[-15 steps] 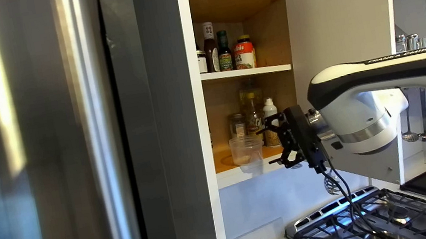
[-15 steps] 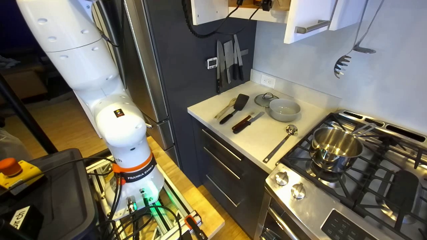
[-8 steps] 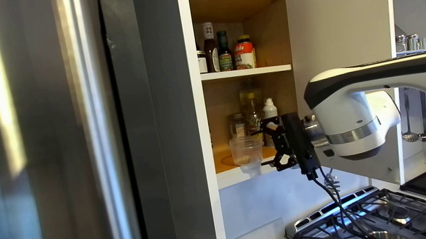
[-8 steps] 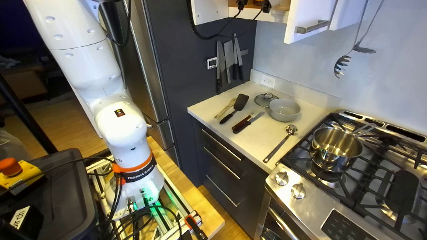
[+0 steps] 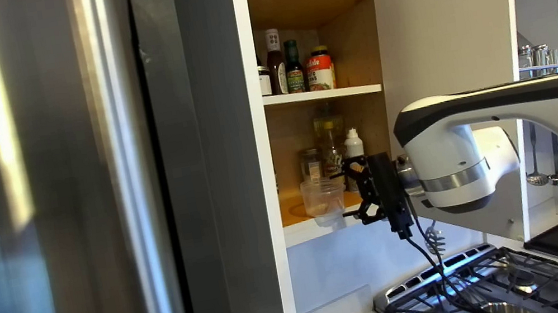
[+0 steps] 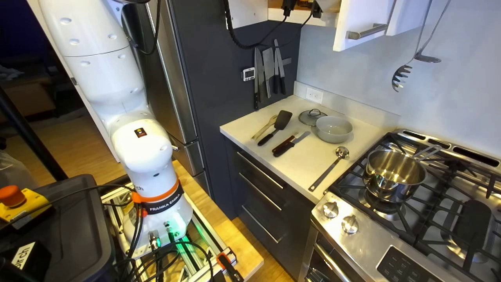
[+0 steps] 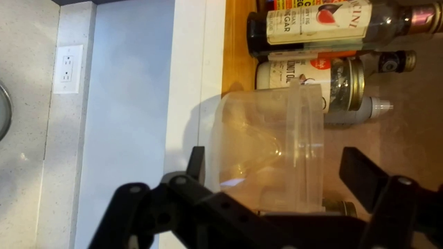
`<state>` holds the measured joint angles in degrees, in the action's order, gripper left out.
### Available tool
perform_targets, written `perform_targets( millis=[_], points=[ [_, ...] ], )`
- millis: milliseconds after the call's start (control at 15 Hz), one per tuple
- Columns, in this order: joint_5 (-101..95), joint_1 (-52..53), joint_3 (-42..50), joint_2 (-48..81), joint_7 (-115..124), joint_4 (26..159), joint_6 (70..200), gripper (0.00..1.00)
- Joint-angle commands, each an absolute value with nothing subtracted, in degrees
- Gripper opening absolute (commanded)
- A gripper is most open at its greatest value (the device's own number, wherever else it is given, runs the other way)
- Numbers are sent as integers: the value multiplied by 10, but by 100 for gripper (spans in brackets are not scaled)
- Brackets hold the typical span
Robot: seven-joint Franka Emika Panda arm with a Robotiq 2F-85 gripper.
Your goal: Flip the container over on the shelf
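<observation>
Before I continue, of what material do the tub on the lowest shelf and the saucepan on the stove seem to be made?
Tub: probably clear plastic, smooth, glossy; the coconut oil jar shows hazily through its wall. Saucepan: likely stainless steel, polished, by its mirror-like reflections; exact metal unclear.

1 container point(image 5: 323, 197), 3 shelves point(image 5: 300, 233), 2 fingers point(image 7: 361, 178), 1 saucepan point(image 6: 391, 188)

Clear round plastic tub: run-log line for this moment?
clear round plastic tub: rim up on lowest light-wood shelf | black two-finger gripper: open, facing tub | grasp: none | contact: unclear
</observation>
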<state>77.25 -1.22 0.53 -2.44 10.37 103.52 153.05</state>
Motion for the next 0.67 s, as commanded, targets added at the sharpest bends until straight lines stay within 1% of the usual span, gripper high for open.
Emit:
perform_targets(
  millis=[0,67,200,467,533,600],
  points=[
    [798,-10,4,-15,85,1024,1545,70],
    [799,-10,4,-15,84,1024,1547,60],
    [800,-11,4,-14,83,1022,1548,44],
    [802,-11,4,-11,84,1017,1550,15],
    [802,-11,4,-10,84,1016,1551,6],
    [802,-11,4,-10,85,1015,1551,4]
  ],
)
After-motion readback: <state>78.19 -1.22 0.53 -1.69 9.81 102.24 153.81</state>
